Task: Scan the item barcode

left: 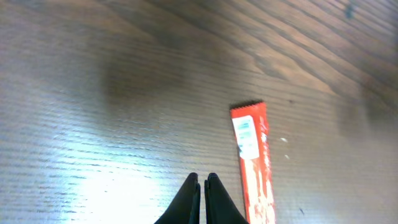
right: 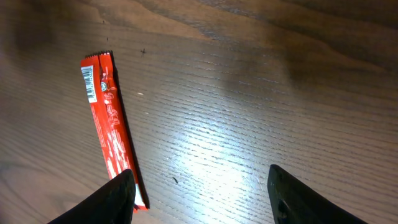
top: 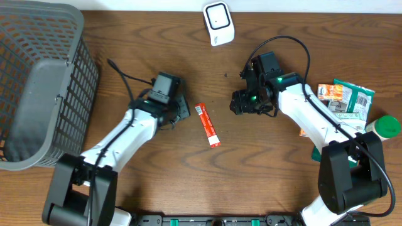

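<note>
Item: one red stick packet [top: 206, 125], long, thin and flat, lying on the wooden surface [top: 264, 169] at mid-table, between the two claws and held by neither. I noted a white label panel [left: 245, 135] at its far end, too small for me to say whether it was the barcode. Left claw [left: 202, 186]: pinched fully together with nothing in it, tips just beside the packet's far end. Right claw [right: 202, 193]: standing wide apart, empty, one finger [right: 115, 199] overlapping the packet's end in its wrist view, though I could not tell whether it touched. Scanner [top: 218, 22]: small white unit at the far edge, well apart from the packet. Also present: grey mesh basket [top: 38, 81] at far left, pile of packets [top: 342, 97] and a green-capped bottle [top: 384, 126] at right. Hazards as I judged them: the packet lay so flat that fingers might skid over it or pinch only the wrapper's edge, letting it droop or slip on the way to the scanner; the closed left claw could shove it aside if it advanced; both claws sat near the same item and could knock together; and a grip over the label end, or the wrong face turned up, would hide the code from the scanner.
</note>
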Controlling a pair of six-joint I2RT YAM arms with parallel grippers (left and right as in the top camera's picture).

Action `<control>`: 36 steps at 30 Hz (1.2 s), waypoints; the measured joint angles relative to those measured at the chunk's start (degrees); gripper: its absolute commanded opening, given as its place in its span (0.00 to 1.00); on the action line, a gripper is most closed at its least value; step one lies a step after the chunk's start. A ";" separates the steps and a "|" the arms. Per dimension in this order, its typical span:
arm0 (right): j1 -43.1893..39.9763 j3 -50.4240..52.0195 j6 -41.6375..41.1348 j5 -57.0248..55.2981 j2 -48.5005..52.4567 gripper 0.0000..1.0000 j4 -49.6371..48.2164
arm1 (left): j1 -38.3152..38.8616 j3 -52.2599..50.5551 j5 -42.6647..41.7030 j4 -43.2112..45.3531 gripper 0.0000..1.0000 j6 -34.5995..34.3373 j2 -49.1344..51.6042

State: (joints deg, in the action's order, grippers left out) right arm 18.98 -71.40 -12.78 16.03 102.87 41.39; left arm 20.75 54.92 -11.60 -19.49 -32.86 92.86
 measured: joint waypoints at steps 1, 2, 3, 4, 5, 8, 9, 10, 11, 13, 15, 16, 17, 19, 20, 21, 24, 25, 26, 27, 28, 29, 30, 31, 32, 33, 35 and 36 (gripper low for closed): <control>0.00 0.00 0.02 0.02 0.00 0.63 0.02 | -0.52 0.04 -1.70 -0.04 0.07 1.46 0.00; 0.00 0.00 0.02 0.07 0.00 0.64 0.11 | -0.81 0.04 -3.06 -0.17 0.07 2.49 0.07; 0.00 0.00 0.02 0.13 0.00 0.64 0.22 | -0.98 0.04 -4.28 -0.50 0.07 3.28 0.15; 0.00 0.00 0.02 0.31 0.00 0.64 0.50 | -1.16 0.22 -6.01 -1.42 0.07 4.33 0.20; 0.00 0.00 0.04 0.37 0.00 0.64 0.61 | -1.16 0.92 -6.84 -3.65 0.07 4.83 0.39; 0.00 0.02 0.04 0.70 0.00 0.65 0.83 | -1.16 6.88 -8.76 -13.60 0.07 6.95 2.45; 0.00 0.02 0.07 0.72 0.00 0.65 0.85 | -1.16 9.42 -9.11 -16.17 0.07 7.69 3.26; 0.00 0.02 0.04 0.79 0.00 0.65 0.83 | -1.16 11.72 -9.35 -17.79 0.07 8.57 3.89; 0.00 0.02 0.07 0.92 0.00 0.64 0.87 | -1.16 14.05 -9.57 -19.19 0.07 9.42 4.46; 0.00 0.02 0.04 1.27 0.00 0.61 0.92 | -1.16 17.33 -9.86 -18.99 0.07 11.08 5.01; 0.00 0.02 0.20 2.40 0.00 0.56 1.01 | -1.16 18.71 -9.94 -17.79 0.08 12.22 5.07; 0.00 0.02 0.09 2.67 0.00 0.54 1.03 | -1.16 18.99 -9.92 -17.66 0.07 12.52 5.14; 0.00 0.02 0.15 3.32 0.00 0.50 1.05 | -1.14 19.06 -9.92 -17.64 0.08 12.96 5.35; 0.00 0.02 0.28 4.39 0.00 0.45 1.11 | -0.92 19.06 -9.92 -17.51 0.08 13.46 6.47; 0.02 0.02 0.17 4.70 0.00 0.43 1.25 | -0.79 19.06 -9.90 -17.35 0.08 13.53 7.21; 0.15 0.02 0.26 4.98 0.00 0.43 1.42 | -0.52 19.06 -9.90 -17.03 0.08 13.64 8.28; 1.29 0.48 0.24 5.42 0.00 0.43 1.33 | 0.70 19.04 -9.90 -16.00 0.08 13.68 11.26; 1.90 0.87 0.24 5.60 0.00 0.43 1.11 | 1.18 19.04 -9.90 -15.67 0.09 13.70 12.09; 2.21 1.31 0.24 5.68 0.00 0.43 0.92 | 1.62 19.04 -9.90 -15.34 0.08 13.75 12.87; 2.82 2.19 0.20 5.84 0.00 0.43 0.46 | 2.08 19.04 -9.90 -14.91 0.08 13.84 13.60; 3.41 3.02 0.15 5.90 0.00 0.43 0.13 | 2.40 19.04 -9.92 -14.73 0.09 13.86 14.14; 3.89 3.89 0.00 5.90 0.00 0.44 -0.35 | 2.62 19.04 -9.90 -14.73 0.09 13.86 14.60; 4.24 4.48 -0.09 5.90 0.00 0.44 -0.55 | 2.71 19.04 -9.92 -14.73 0.09 13.86 15.02; 4.57 5.27 -0.20 5.92 0.00 0.43 -0.81 | 2.71 19.04 -9.90 -14.73 0.09 13.86 15.50; 4.85 5.97 -0.24 5.97 0.00 0.43 -1.11 | 2.67 19.04 -9.90 -14.75 0.09 13.86 15.91; 5.11 6.80 -0.28 6.05 0.00 0.44 -1.70 | 2.64 19.04 -9.88 -14.71 0.09 13.86 16.39; 5.44 8.44 -0.57 6.08 0.00 0.45 -3.23 | 2.64 19.04 -9.90 -14.51 0.09 13.86 17.35; 5.53 9.42 -0.92 6.12 0.00 0.45 -4.46 | 2.64 19.04 -9.90 -14.25 0.09 13.86 17.86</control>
State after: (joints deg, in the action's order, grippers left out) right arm 24.51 -61.98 -13.69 22.15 102.87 36.93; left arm 23.40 73.95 -21.50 -33.74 -19.00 110.72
